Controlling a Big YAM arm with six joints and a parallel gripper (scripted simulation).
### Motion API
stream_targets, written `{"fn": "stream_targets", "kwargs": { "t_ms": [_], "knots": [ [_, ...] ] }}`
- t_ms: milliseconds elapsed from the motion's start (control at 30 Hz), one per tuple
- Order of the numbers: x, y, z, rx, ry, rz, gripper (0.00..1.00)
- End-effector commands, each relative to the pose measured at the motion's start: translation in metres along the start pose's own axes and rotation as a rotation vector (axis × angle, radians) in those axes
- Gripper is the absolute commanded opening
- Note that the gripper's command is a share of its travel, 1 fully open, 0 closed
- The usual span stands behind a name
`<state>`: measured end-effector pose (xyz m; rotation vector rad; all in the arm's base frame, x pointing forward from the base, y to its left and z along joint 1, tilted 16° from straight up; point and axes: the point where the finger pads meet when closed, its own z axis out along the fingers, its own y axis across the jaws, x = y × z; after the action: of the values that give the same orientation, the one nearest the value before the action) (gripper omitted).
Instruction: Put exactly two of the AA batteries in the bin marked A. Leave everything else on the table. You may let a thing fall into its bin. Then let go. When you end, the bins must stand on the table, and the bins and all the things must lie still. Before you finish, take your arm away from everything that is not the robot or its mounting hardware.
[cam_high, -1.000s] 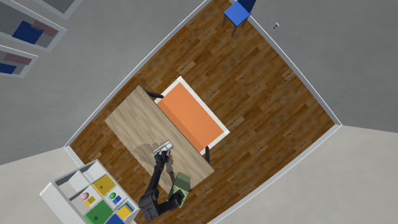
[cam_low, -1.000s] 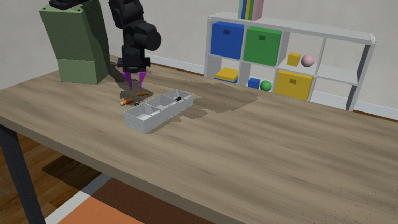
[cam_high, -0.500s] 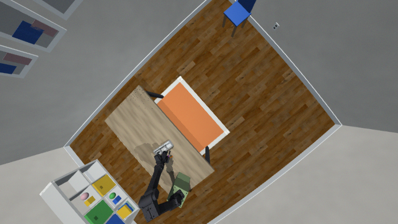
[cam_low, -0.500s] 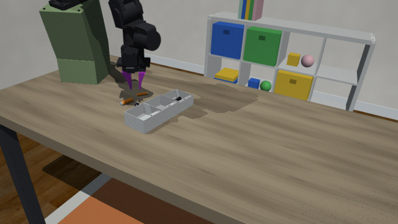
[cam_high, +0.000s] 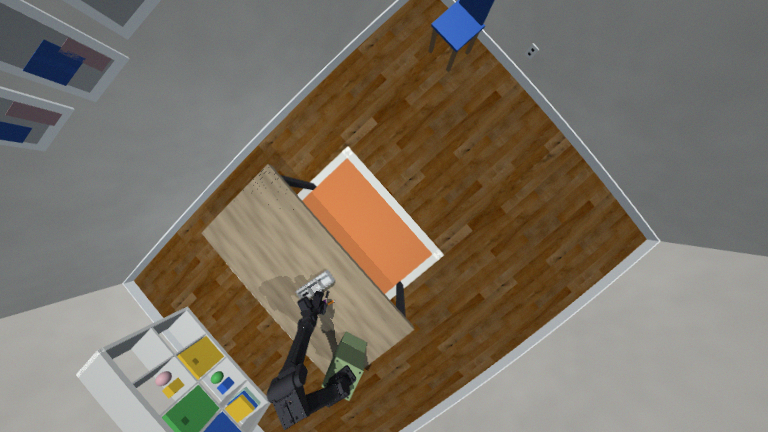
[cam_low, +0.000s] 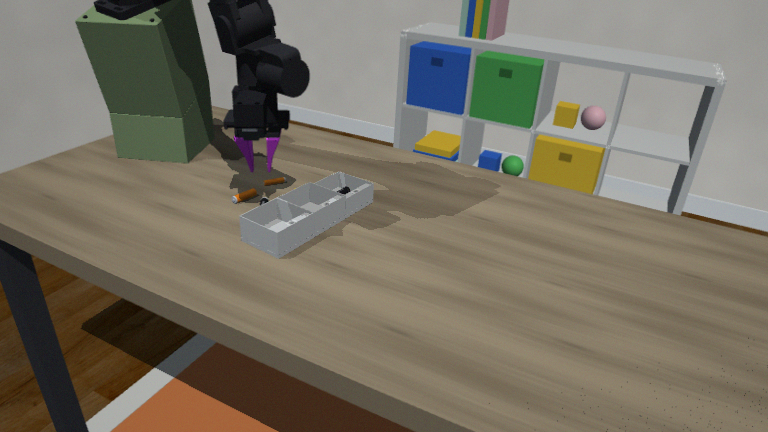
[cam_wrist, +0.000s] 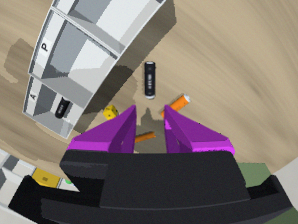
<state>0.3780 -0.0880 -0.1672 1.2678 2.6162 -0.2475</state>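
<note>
My gripper (cam_low: 260, 161) hangs fingers-down just above the table, its purple fingers partly apart with nothing held between them. Two orange AA batteries lie on the table below it: one (cam_low: 274, 181) right under the fingertips, one (cam_low: 244, 195) a little nearer the front. In the wrist view one orange battery (cam_wrist: 145, 137) shows in the gap between the fingers, and another (cam_wrist: 177, 103) lies just beyond the right finger. A grey tray of three bins (cam_low: 307, 211) stands to the right; the wrist view shows letters A and P on two bins (cam_wrist: 100, 30). The end bin holds a small black thing (cam_low: 343, 189).
A small black cylinder (cam_wrist: 150, 79) lies on the table between the batteries and the tray. A small yellow thing (cam_wrist: 109, 112) peeks out by the left finger. The green arm base (cam_low: 145, 80) stands behind the gripper. A shelf with coloured boxes (cam_low: 537, 102) stands beyond the table.
</note>
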Motion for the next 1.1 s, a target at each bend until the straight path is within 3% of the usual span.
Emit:
{"fn": "stream_targets", "kwargs": {
  "t_ms": [0,100,133,600,700,767,833,900,1067],
  "knots": [
    [-0.005,0.004,-0.003,-0.01,-0.012,0.006,0.28],
    [-0.005,0.004,-0.003,-0.01,-0.012,0.006,0.28],
    [-0.008,0.001,0.008,-0.008,-0.011,0.016,0.28],
    [-0.003,-0.002,0.064,-0.005,-0.006,0.007,0.28],
    [-0.004,-0.002,0.066,-0.005,-0.006,0.007,0.28],
    [-0.013,0.007,0.054,-0.016,-0.017,0.001,0.28],
    [-0.014,0.009,0.054,-0.017,-0.018,0.006,0.28],
    [-0.005,0.004,0.067,-0.004,-0.003,0.002,0.28],
    [0.001,-0.005,0.074,0.003,0.003,0.004,0.28]
  ]
}}
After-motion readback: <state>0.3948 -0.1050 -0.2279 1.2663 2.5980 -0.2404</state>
